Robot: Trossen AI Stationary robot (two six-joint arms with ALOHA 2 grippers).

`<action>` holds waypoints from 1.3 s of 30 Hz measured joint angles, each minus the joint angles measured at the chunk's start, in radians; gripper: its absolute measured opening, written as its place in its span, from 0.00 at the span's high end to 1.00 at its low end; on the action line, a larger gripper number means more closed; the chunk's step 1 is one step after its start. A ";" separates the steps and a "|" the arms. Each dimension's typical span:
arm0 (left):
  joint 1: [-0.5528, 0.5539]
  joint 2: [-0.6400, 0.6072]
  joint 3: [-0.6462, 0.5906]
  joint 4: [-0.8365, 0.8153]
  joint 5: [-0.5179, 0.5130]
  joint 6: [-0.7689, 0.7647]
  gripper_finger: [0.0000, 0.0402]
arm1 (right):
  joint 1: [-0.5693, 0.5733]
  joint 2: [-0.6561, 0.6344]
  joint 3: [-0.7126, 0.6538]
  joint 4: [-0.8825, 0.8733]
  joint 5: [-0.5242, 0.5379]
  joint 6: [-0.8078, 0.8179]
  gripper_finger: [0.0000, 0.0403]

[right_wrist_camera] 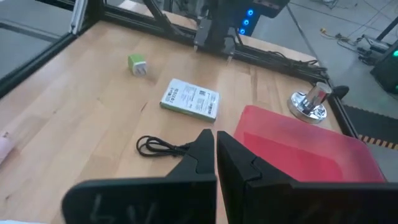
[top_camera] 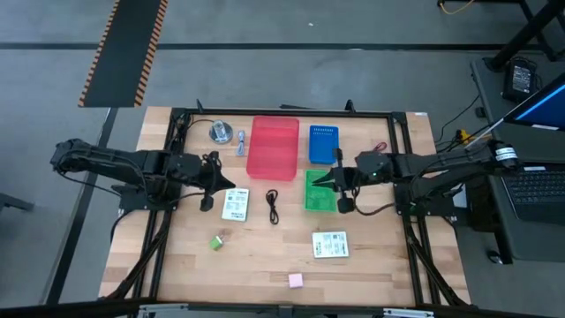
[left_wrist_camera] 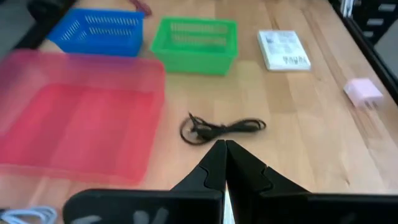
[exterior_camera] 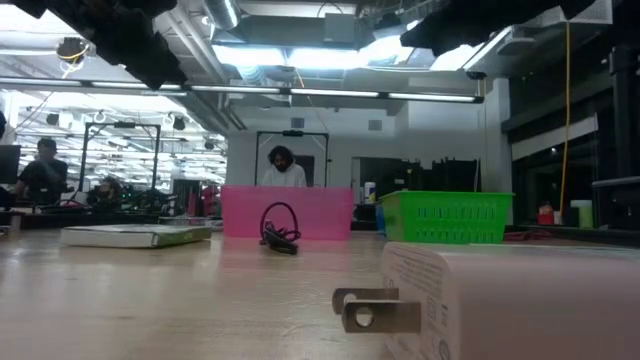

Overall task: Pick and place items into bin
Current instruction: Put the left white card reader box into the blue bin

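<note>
The items lie loose on the wooden table: a black cable (top_camera: 272, 208), a white packet (top_camera: 235, 205) left of it, a second packet (top_camera: 330, 245), a green block (top_camera: 217, 241), a pink block (top_camera: 295, 280) near the front edge, and a small silver-blue piece (top_camera: 241, 141). The pink bin (top_camera: 274, 146) stands at the far middle. My left gripper (top_camera: 214, 179) hovers shut just left of the first packet, its fingers (left_wrist_camera: 221, 158) pointing at the cable (left_wrist_camera: 221, 127). My right gripper (top_camera: 334, 181) hovers shut over the green basket's left edge, touching nothing (right_wrist_camera: 214, 149).
A blue basket (top_camera: 323, 144) and a green basket (top_camera: 320, 190) stand right of the bin. A round silver disc (top_camera: 220, 132) sits at the far left and a red cable (top_camera: 380, 147) at the far right. People show beyond the table in the low view.
</note>
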 joint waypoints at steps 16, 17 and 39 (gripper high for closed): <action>-0.179 0.211 0.145 -0.205 -0.153 -0.157 0.99 | 0.014 0.091 0.012 0.180 0.001 -0.024 1.00; -0.181 0.220 0.152 -0.224 -0.169 -0.195 0.99 | 0.019 0.101 0.012 0.187 0.004 -0.025 1.00; -0.165 0.374 0.157 -0.378 -0.220 -0.449 0.99 | 0.043 0.577 0.452 -0.066 0.059 -0.043 1.00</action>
